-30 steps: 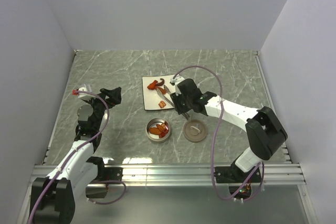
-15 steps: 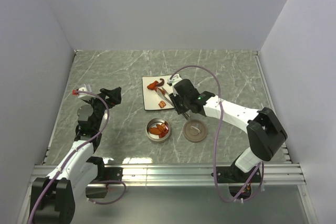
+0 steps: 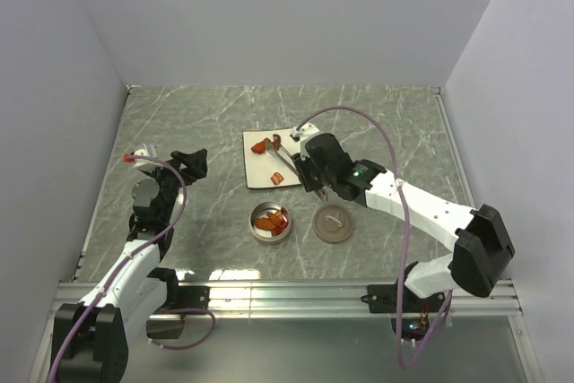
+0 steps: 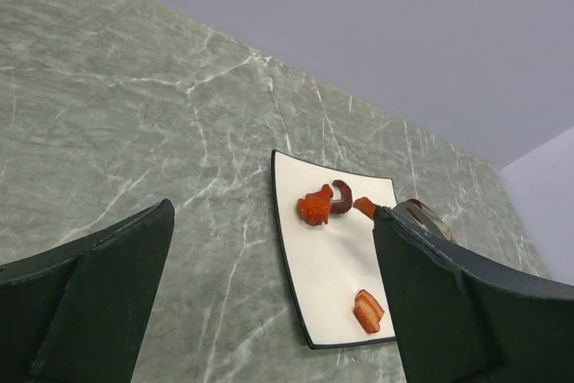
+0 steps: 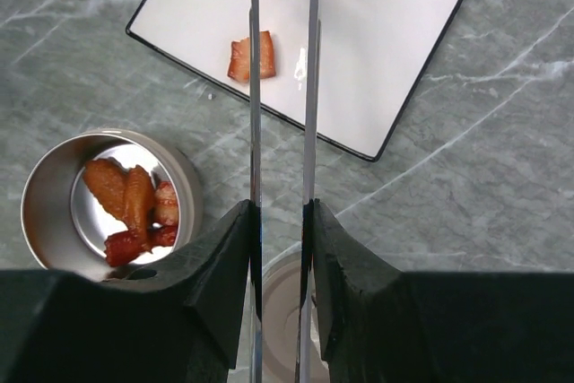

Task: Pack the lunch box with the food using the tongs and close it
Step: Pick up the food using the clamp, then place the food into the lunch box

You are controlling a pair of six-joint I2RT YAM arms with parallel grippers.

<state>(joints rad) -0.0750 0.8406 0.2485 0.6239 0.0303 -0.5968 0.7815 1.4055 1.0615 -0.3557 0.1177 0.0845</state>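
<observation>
Long thin silver metal tongs [image 5: 253,132] are gripped by the right hand [image 5: 281,221] over the white square plate [image 5: 377,42], whose remaining orange food pieces [image 5: 250,58] must next be pinched for the part-filled round silver tin [image 5: 43,208].

The tongs [image 5: 312,87] are bright polished metal; the tin [image 5: 34,208] is brushed silver metal (dully reflective inside). The plate [image 5: 359,42] is glossy white, the surface [image 5: 502,177] smooth, veined grey-green stone look.
</observation>
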